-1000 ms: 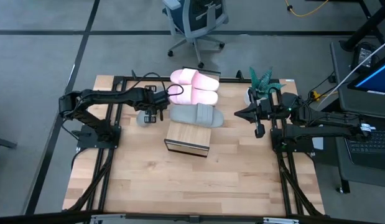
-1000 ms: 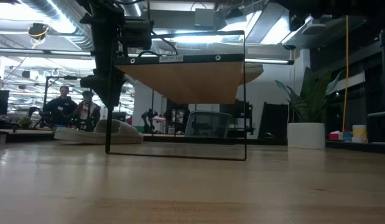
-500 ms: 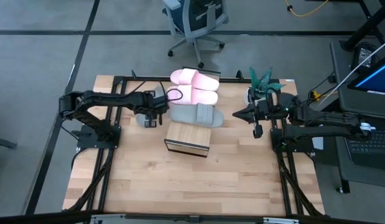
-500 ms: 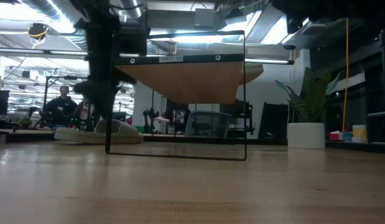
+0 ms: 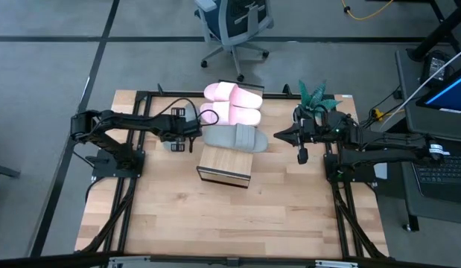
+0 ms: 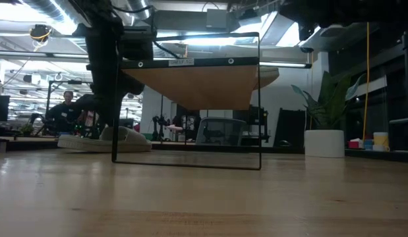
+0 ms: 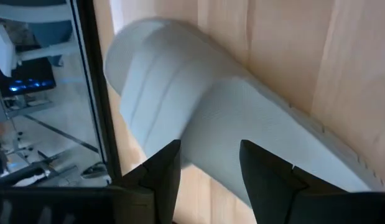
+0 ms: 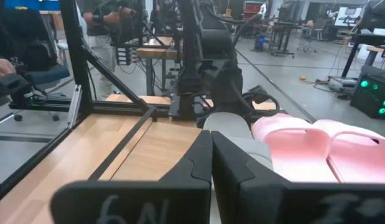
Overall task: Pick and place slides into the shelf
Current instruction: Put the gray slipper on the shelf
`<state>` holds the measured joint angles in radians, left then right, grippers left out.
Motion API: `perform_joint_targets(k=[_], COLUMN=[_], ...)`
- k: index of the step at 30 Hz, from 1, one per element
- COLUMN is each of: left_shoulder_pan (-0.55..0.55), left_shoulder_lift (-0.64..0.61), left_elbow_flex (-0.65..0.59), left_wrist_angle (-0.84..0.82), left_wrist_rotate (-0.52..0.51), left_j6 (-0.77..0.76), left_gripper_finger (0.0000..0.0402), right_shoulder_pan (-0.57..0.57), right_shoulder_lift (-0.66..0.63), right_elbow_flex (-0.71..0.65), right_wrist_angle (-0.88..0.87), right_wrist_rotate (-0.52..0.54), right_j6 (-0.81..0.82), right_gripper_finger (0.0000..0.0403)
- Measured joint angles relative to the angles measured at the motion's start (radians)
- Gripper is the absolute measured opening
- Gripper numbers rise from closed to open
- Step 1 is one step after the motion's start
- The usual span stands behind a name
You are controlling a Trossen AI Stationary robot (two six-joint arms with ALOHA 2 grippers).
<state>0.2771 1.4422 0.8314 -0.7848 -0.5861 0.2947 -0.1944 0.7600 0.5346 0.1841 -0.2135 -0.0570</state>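
Observation:
One grey-green slide (image 5: pixel 169 141) lies sole-down on the table left of the shelf (image 5: pixel 224 165); it also shows in the low view (image 6: pixel 105 140) and the left wrist view (image 7: pixel 198 106). My left gripper (image 5: pixel 182 139) hovers over it, open, fingers pointing down (image 7: pixel 208 149); whether it touches I cannot tell. Two pale pink slides (image 5: pixel 231 93) (image 5: pixel 234 114) and a second grey-green slide (image 5: pixel 237 138) lie on the shelf top. My right gripper (image 5: pixel 281 136) waits right of the shelf, shut (image 8: pixel 211 155), holding nothing.
A potted plant (image 5: pixel 316 97) stands at the table's far right corner, behind my right arm. Black frame rails (image 5: pixel 141 97) run along the table's edges. An office chair (image 5: pixel 230 22) stands beyond the far edge, and people (image 6: pixel 75 112) sit in the room behind.
My left gripper has barely moved, staying over the grey-green slide on the table. My right gripper has crept a little left toward the shelf. The slides have stayed put.

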Motion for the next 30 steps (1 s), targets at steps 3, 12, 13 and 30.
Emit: perform_joint_targets(k=[3,12,13,30], left_shoulder_pan=[0.014,0.097,0.105,0.161], left_shoulder_lift=[0.0,0.0,0.0,0.0], left_elbow_flex=[0.0,0.0,0.0,-0.065], left_wrist_angle=[0.028,0.049,0.055,0.201], left_wrist_rotate=[0.0,-0.002,-0.002,0.031], left_j6=[0.027,0.076,0.081,0.134], left_gripper_finger=[0.0156,0.0156,0.0156,0.0156], right_shoulder_pan=[0.0,0.0,0.0,0.0], right_shoulder_lift=[0.013,0.021,0.021,0.021], right_elbow_flex=[0.0,0.0,0.0,0.0], right_wrist_angle=[0.01,0.04,0.044,0.044], right_wrist_rotate=[0.003,0.003,0.003,0.003], right_j6=[0.001,-0.005,-0.005,0.0], right_gripper_finger=[0.0004,0.0004,0.0004,0.0004])
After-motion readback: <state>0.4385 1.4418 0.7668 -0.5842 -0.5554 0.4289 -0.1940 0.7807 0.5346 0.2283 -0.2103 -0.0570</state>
